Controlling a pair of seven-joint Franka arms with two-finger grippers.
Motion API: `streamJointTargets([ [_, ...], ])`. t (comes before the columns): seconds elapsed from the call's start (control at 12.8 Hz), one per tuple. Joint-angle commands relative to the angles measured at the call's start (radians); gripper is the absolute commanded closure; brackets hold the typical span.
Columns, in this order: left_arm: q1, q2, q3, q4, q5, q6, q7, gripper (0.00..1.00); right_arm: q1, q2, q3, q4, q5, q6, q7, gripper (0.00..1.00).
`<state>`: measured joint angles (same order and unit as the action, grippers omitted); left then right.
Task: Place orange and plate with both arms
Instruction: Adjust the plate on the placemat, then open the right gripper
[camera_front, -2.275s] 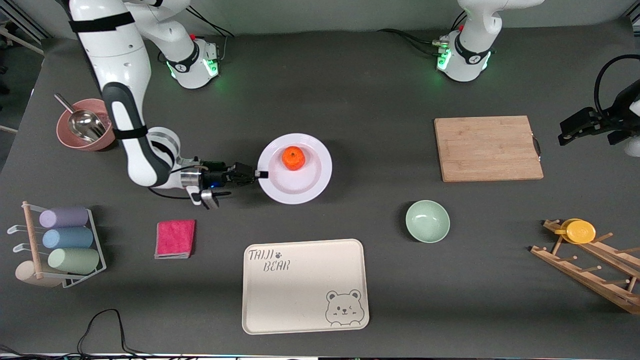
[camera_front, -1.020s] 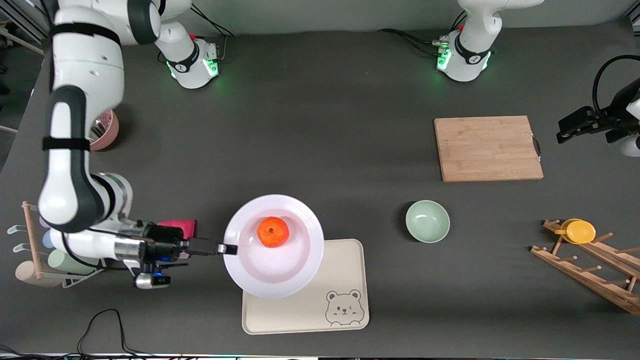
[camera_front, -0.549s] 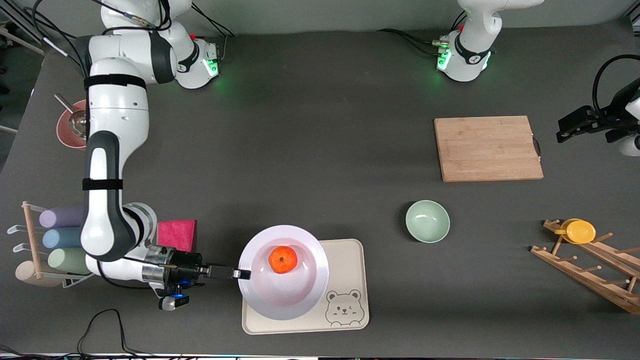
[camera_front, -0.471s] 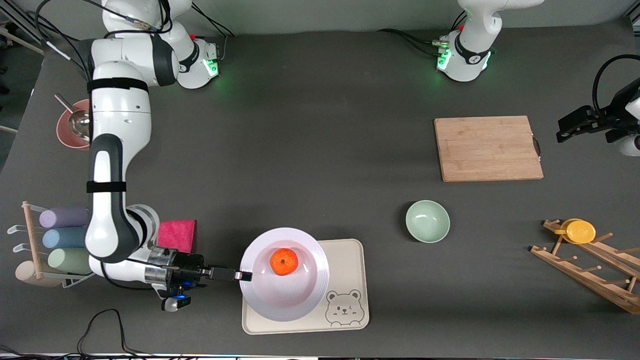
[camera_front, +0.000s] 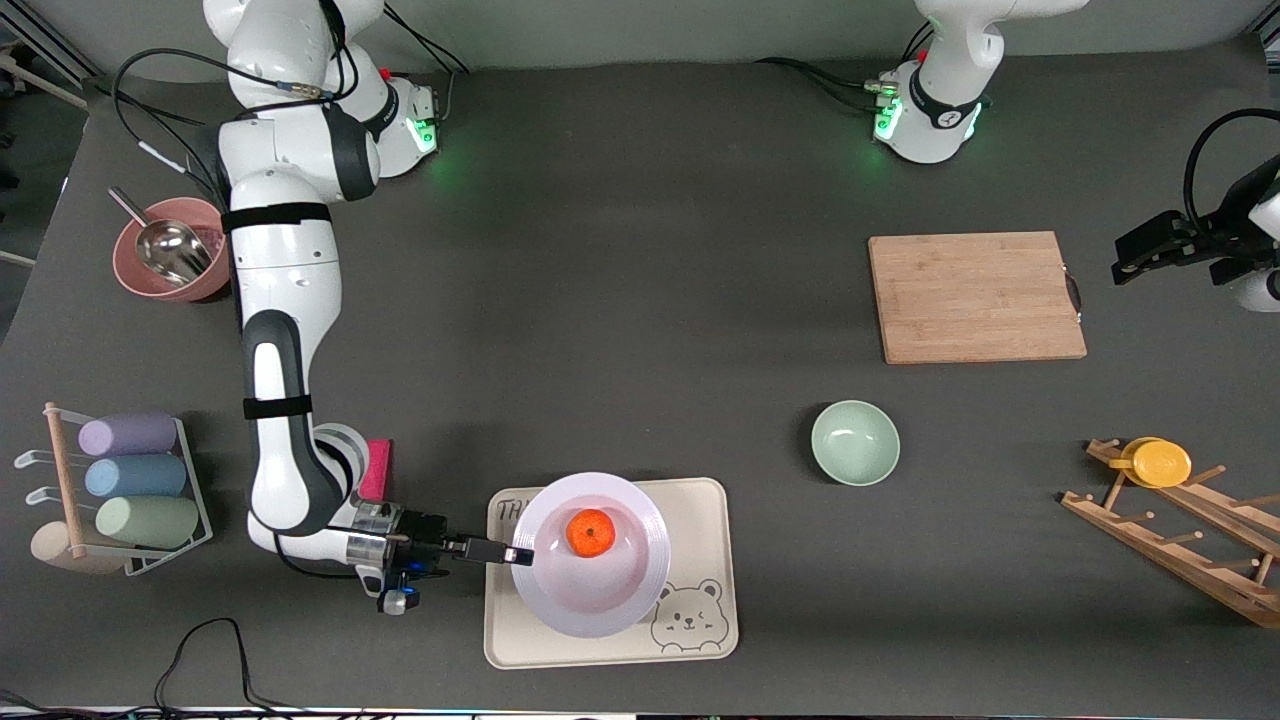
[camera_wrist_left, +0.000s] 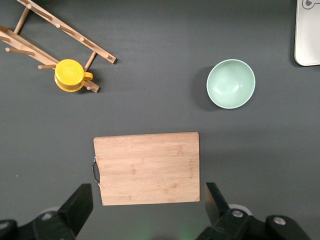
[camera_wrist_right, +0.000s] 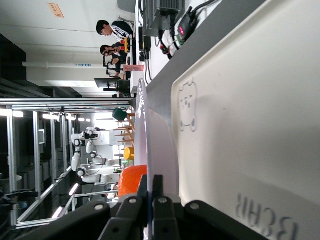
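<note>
Since a moment earlier, you carried the plate (camera_front: 590, 555) farther over the bear tray (camera_front: 700, 500), right gripper (camera_front: 519, 554) pinched on its rim; the orange (camera_front: 590, 532) sat loose and could roll. Your left wrist view showed the left gripper (camera_wrist_left: 147, 210) spread wide, waiting above the cutting board (camera_wrist_left: 147, 167). Your right wrist view showed the thin, glossy plate (camera_wrist_right: 160, 145) just clear of the tray (camera_wrist_right: 250, 110).

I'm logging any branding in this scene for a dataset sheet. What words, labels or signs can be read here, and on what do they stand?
"BEAR": printed on the cream tray, readable in the right wrist view.
"TH...": start of the line above it on the same tray; the plate, held over the tray, hides the rest.
Orange ceiling sign and a label on the white pipe in the room: too small to read.
Nothing else carries text.
</note>
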<state>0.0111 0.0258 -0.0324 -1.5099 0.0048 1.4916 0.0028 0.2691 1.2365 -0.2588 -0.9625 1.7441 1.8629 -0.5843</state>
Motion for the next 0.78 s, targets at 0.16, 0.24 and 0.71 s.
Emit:
streamJointTargets([
  [0.16, -0.002, -0.009, 0.000, 0.002, -0.006, -0.016, 0.011, 0.00, -0.016, 0.081, 0.058, 0.080, 0.017, 0.090, -0.113, 1.00],
  [0.24, -0.003, -0.007, 0.000, 0.002, -0.006, -0.016, 0.011, 0.00, -0.018, 0.089, 0.073, 0.083, 0.017, 0.097, -0.127, 1.00],
  [0.71, -0.003, -0.007, 0.000, 0.002, -0.006, -0.016, 0.011, 0.00, -0.019, 0.097, 0.085, 0.082, 0.018, 0.125, -0.143, 1.00],
])
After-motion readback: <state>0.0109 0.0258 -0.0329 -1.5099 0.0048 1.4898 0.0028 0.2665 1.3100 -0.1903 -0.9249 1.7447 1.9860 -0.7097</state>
